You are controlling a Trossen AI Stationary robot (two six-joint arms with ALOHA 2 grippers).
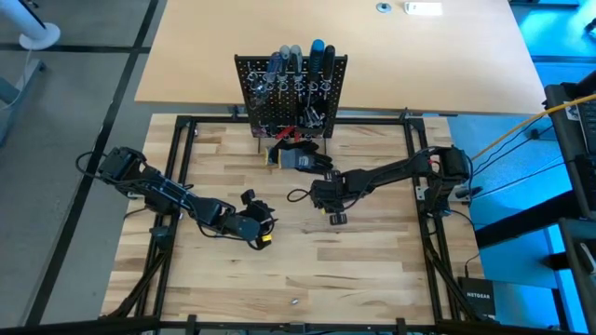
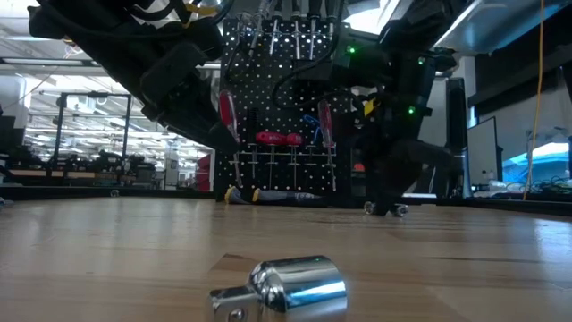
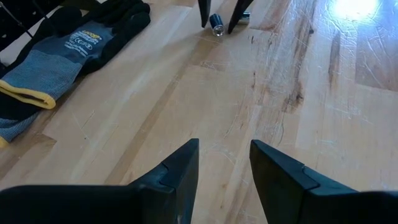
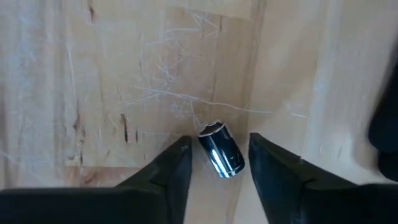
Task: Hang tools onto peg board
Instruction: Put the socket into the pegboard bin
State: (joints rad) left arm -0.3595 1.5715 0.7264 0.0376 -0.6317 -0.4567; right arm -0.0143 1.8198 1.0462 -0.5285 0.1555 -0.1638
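Two arms work the table as the right gripper [image 4: 214, 163] straddles a small shiny socket [image 4: 221, 150] lying mid-table, fingers part-open and not yet clamped. Closing squarely looks the next need, then a carry to the peg board [image 1: 291, 88] at the far edge. Left gripper [image 3: 222, 163], part-open and empty, waits near-left. Gloves [image 3: 59, 59] crowd the board's foot; elsewhere the tabletop [image 1: 354, 270] offers room.

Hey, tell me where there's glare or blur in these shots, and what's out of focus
Left wrist view: a bright glare patch washes out the table. Low view: the shiny socket up close looks soft, the peg board is backlit and dark. Right wrist view: the socket between the fingers is fairly sharp, with highlights. High view: evenly lit, with a blue cast at the right edge.
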